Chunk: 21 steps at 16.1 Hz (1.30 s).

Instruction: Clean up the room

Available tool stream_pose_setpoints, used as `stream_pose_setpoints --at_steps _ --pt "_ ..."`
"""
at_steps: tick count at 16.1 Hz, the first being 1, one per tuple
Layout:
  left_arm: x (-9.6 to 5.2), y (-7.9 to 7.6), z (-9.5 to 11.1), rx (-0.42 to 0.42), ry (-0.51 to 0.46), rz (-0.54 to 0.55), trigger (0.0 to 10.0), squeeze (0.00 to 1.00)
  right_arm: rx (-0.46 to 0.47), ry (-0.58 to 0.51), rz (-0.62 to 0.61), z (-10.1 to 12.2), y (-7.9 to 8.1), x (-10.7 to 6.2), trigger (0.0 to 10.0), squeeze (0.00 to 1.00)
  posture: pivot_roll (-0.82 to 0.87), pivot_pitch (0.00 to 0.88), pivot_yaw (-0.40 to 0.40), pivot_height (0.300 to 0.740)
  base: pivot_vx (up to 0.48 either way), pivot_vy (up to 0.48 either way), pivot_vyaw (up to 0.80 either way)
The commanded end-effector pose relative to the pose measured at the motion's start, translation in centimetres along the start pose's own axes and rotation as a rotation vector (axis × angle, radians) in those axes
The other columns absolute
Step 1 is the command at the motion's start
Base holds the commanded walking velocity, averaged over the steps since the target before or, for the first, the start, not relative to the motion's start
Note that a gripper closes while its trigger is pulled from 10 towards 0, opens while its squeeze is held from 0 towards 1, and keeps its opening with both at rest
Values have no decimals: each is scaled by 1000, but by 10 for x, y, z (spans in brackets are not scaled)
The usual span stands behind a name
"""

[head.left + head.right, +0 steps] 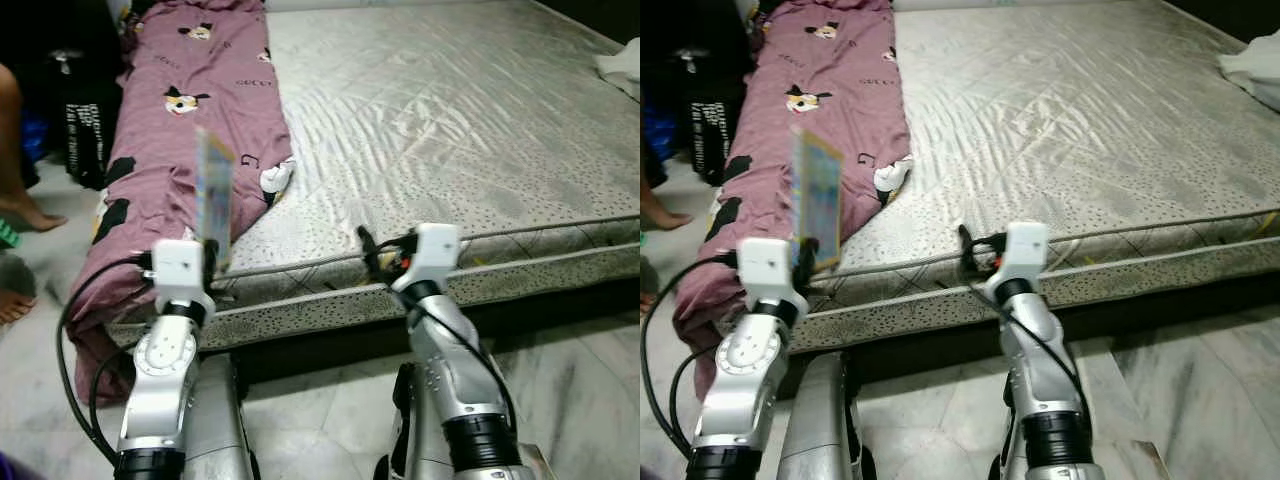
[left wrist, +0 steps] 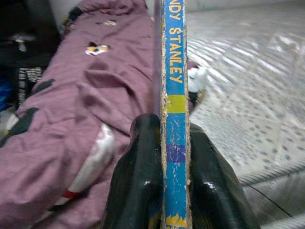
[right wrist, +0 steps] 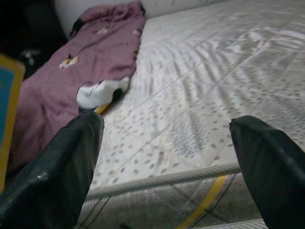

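The book [image 1: 215,195], thin with a blue spine, stands upright, clamped at its lower end between the fingers of the left gripper [image 2: 164,179], just above the near edge of the mattress [image 1: 450,120] by its near-left corner. A mauve cartoon-print blanket [image 1: 185,130] lies along the mattress's left edge and hangs over that corner. The right gripper [image 3: 167,157] hovers at the near edge, fingers spread wide, holding nothing. A white cloth [image 1: 622,68] rests at the right edge. A person's bare feet [image 1: 22,215] stand on the floor [image 1: 560,390], left.
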<state>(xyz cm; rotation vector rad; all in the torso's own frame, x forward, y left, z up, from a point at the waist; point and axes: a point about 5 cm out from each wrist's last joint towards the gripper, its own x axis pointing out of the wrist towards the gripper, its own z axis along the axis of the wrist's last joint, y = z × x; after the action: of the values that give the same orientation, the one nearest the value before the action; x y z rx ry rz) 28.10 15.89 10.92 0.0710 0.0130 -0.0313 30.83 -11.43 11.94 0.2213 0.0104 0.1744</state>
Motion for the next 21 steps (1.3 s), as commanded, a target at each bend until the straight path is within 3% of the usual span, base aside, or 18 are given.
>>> stream_pose_setpoints --at_steps 1,6,10,15,21 --pt "7 -8 20 27 -82 -32 10000 0 26 -32 8 7 3 4 10000 0 62 0 38 523 0 0 0" --pt "9 -13 16 32 -71 -37 10000 0 35 -34 24 6 8 6 10000 0 59 0 38 572 0 0 0" --pt "10 -16 17 -19 -84 -74 10000 0 40 -33 36 4 13 8 10000 0 69 0 28 617 0 0 0" --pt "14 -20 18 -41 -88 -92 10000 0 23 -38 23 5 8 10 10000 0 60 0 28 666 0 0 0" --pt "18 -22 19 30 -100 -76 10000 0 15 -42 14 4 6 12 10000 0 61 0 24 725 0 0 0"
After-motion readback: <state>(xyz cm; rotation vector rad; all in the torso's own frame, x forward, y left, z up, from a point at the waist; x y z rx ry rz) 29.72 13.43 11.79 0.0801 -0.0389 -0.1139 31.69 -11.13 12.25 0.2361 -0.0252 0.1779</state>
